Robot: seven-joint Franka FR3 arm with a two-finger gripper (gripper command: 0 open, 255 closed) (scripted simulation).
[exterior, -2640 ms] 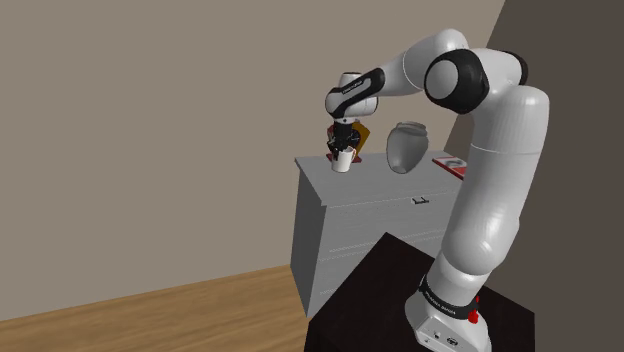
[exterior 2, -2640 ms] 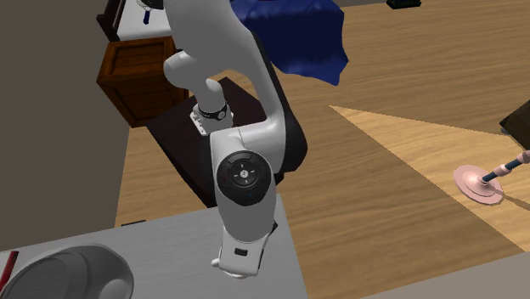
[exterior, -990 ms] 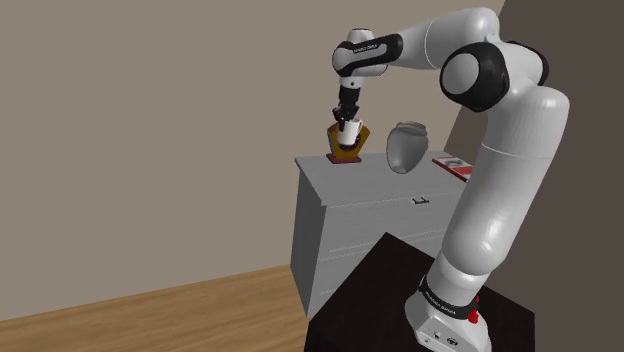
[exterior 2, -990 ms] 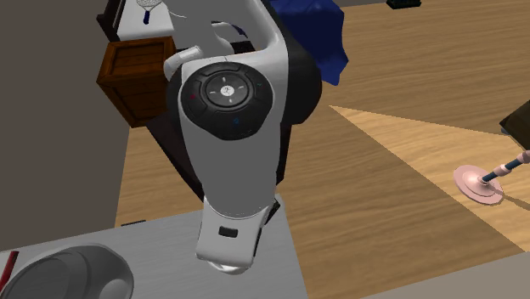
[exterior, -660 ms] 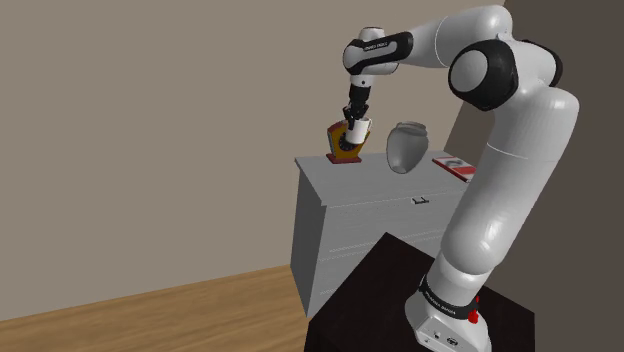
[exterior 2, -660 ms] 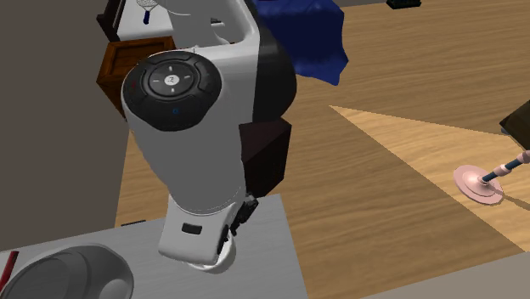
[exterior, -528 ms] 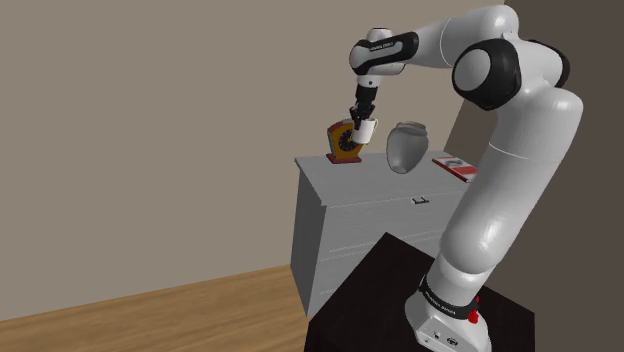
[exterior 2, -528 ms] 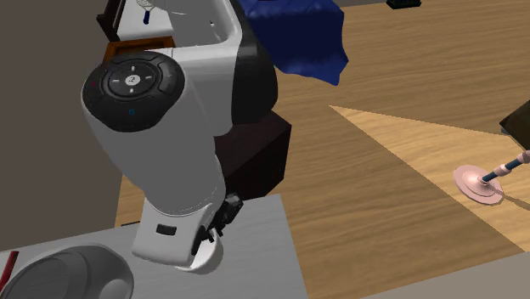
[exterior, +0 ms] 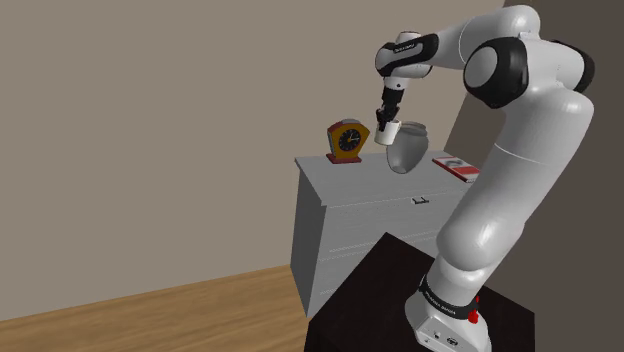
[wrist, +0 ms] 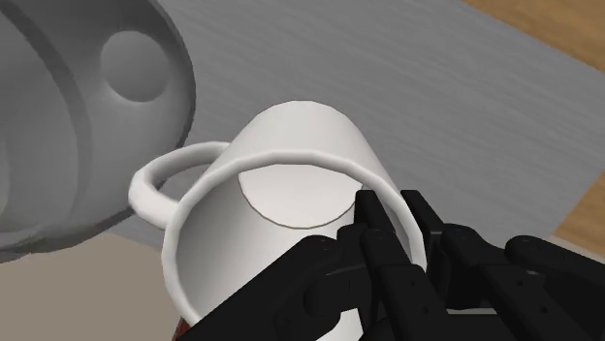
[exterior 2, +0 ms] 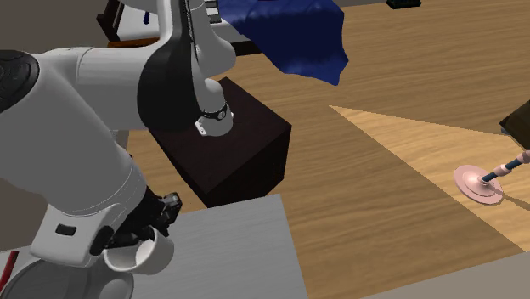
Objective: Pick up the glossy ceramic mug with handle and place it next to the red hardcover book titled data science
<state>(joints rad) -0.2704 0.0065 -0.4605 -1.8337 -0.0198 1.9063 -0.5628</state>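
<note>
A white mug [exterior: 387, 133] with a loop handle [wrist: 163, 180] hangs in the air above the grey dresser [exterior: 345, 195], right beside the grey vase [exterior: 405, 147]. My gripper [exterior: 389, 118] is shut on the mug's rim. In the wrist view one black finger [wrist: 373, 225] sits inside the mug [wrist: 281, 199] and the other outside its wall. The second exterior view has the mug [exterior 2: 140, 253] under the gripper [exterior 2: 151, 222], tilted, over the dresser top [exterior 2: 242, 255]. The red book [exterior: 452, 165] lies flat on the dresser beyond the vase, towards the shoulder view's right.
A red and yellow clock [exterior: 347, 142] stands on the dresser at the shoulder view's left of the mug. The vase [wrist: 68, 107] bulks close by the handle. A small dark item [exterior: 420, 201] lies near the dresser's front. My black stand [exterior 2: 225, 144] and wooden floor [exterior 2: 382, 170] lie below.
The arm has carried the mug up off the dresser and across to the shoulder view's right, from in front of the clock to beside the vase. The grip has stayed shut.
</note>
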